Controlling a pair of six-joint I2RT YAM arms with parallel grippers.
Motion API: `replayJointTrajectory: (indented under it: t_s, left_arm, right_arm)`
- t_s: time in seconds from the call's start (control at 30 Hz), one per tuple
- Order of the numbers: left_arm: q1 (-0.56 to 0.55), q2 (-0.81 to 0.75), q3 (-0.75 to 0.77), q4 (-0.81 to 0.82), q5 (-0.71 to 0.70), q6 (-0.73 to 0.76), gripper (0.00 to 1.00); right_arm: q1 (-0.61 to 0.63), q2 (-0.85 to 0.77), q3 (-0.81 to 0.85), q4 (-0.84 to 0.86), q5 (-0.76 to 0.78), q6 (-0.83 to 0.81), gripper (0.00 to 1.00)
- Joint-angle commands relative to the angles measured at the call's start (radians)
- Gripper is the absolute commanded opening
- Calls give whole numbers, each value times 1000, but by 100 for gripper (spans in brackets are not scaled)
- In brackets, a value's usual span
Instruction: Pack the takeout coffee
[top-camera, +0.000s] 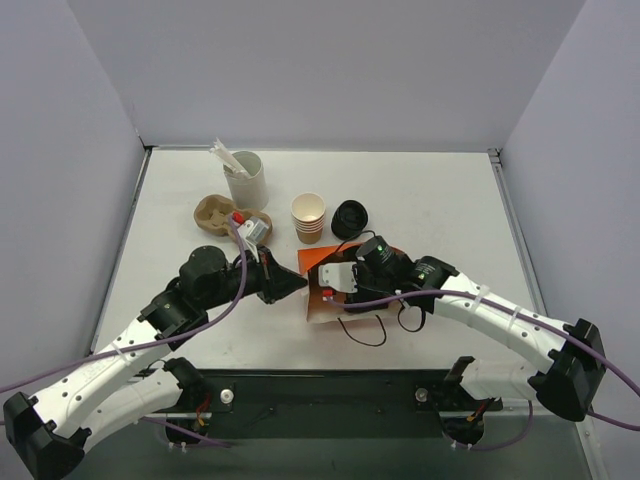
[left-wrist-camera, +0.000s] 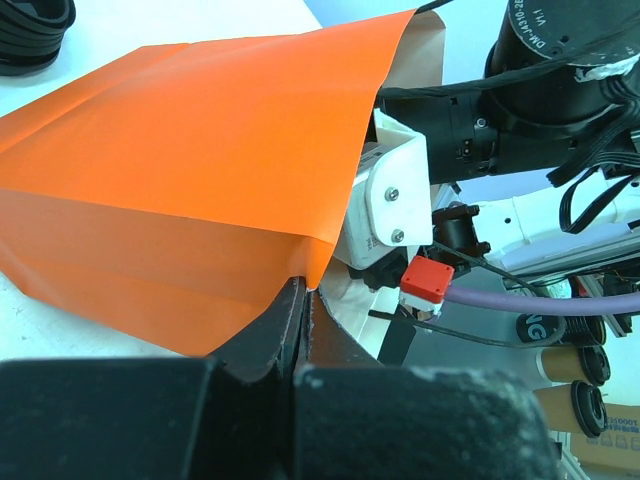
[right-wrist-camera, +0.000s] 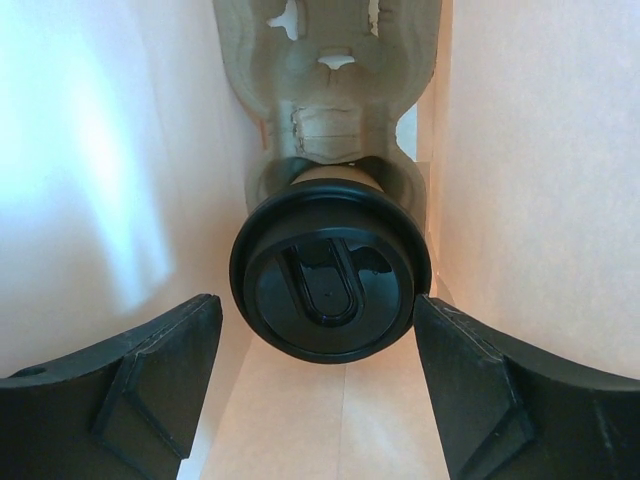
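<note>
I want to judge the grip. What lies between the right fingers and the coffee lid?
Nothing: the right wrist view shows only bare bag beside the lid.

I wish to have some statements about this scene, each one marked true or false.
The left tool pinches the edge of the orange bag. True.
The right tool is shut on the takeout coffee. False: its fingers stand open on either side of it.
The takeout coffee is inside the bag, with a cardboard carrier. True.
The stack of lidless cups lies inside the bag. False: it stands on the table, outside it.
</note>
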Motion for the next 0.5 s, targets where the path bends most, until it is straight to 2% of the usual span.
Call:
replayJointTrajectory:
  t_s: [0.0, 0.17, 0.47]
  left_arm:
    - [5, 7, 52, 7, 22, -4, 0]
    - [5, 12, 56, 10, 22, -6, 0]
    - [5, 19, 64, 13, 22, -21, 0]
  right_arm:
    - [8, -28, 50, -62, -17, 27, 80]
    - [8, -34, 67, -94, -17, 45, 84]
    - [7, -46, 92, -137, -22, 63, 84]
